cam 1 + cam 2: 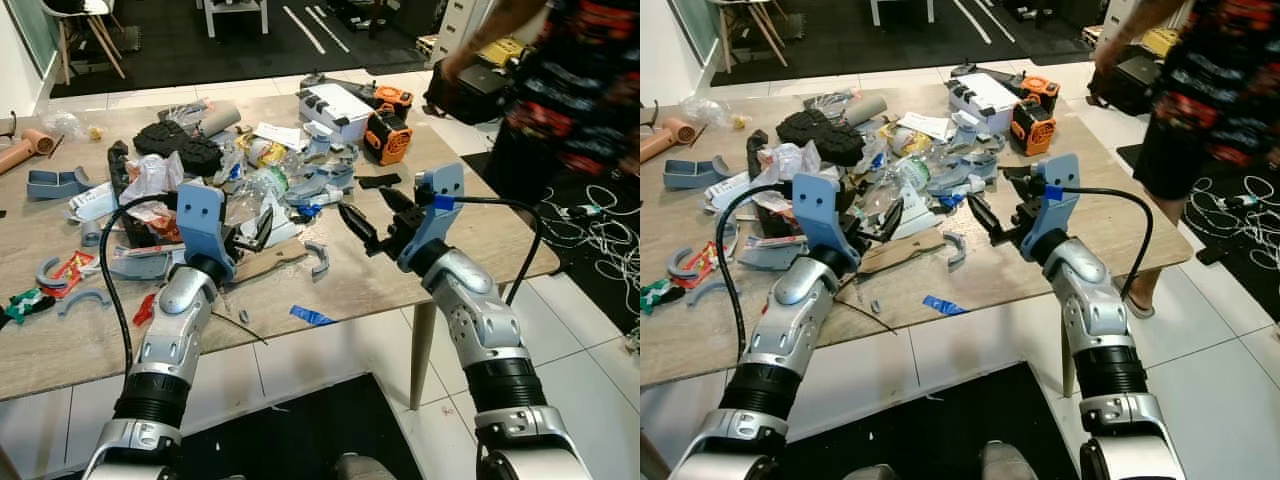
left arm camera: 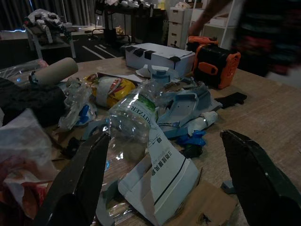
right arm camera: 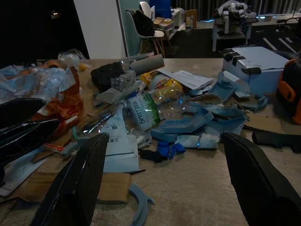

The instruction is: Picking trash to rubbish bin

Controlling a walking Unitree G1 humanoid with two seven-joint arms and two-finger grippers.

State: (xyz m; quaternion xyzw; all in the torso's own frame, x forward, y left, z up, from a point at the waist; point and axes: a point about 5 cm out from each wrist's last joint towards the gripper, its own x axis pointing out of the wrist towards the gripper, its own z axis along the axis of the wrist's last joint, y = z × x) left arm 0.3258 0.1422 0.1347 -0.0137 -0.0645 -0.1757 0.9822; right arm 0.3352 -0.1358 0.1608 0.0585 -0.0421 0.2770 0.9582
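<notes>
Both my pincers are up over the wooden table (image 1: 470, 250), fingers spread apart, nothing in them. Left gripper (image 1: 252, 232) sits mid-frame by the pile, right gripper (image 1: 378, 222) just right of it. The crushed clear plastic bottle (image 2: 129, 123) lies in the trash heap between them. Person (image 1: 560, 90) upper right.

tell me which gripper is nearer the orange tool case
Right. The right gripper is open, just in front of the orange tool case; the left gripper hangs open farther off, across the trash pile.
</notes>
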